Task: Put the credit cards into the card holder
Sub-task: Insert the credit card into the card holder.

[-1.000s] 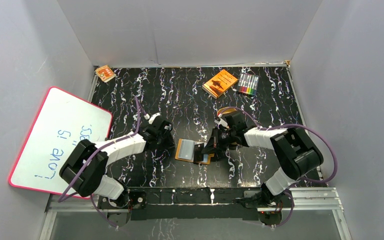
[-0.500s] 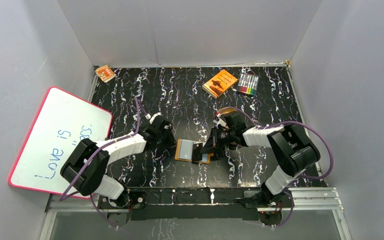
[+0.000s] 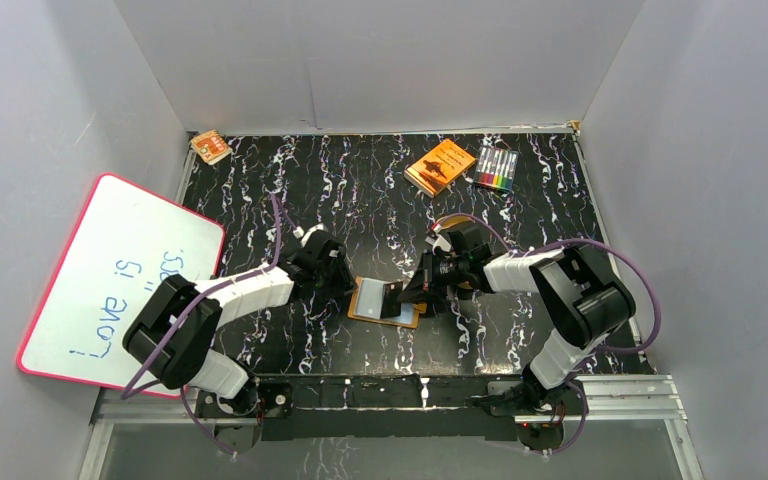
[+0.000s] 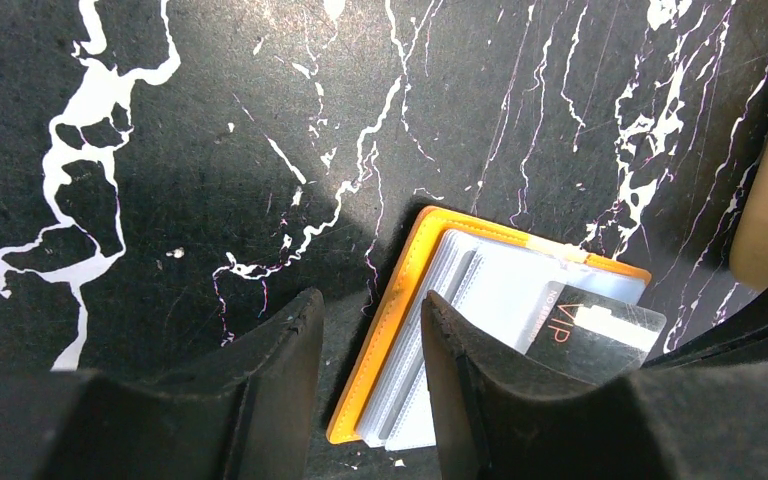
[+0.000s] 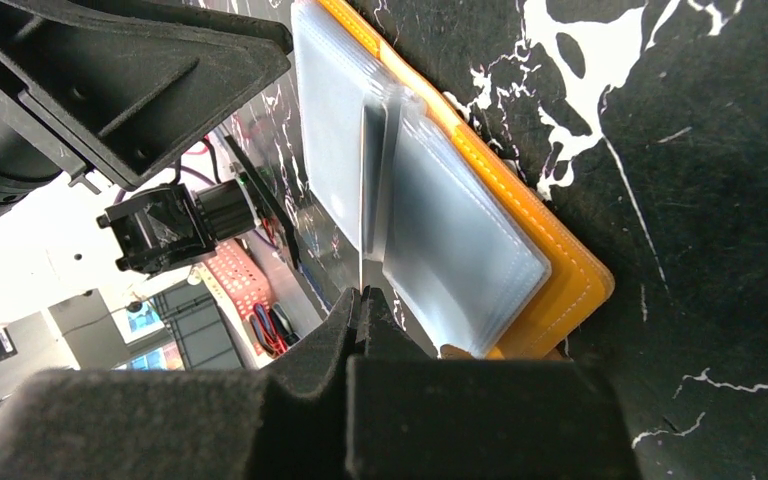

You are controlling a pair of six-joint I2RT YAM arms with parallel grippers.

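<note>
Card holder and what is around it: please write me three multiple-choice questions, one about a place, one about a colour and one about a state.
1. Where does the card holder lie?
A. Lifted in the air, folded shut.
B. Open on the table, between the left gripper and the right gripper.
C. Hanging over the table's near edge.

2. What colour is its cover?
A. Green.
B. White.
C. Orange.

3. In what state is the right gripper?
A. Shut on a card.
B. Wide open and empty.
C. Shut on nothing.

Answers:
1 B: the top view shows it lying flat between both grippers.
2 C: an orange edge frames the clear pockets.
3 A: in the right wrist view the gripper pinches the card's thin edge.
</note>
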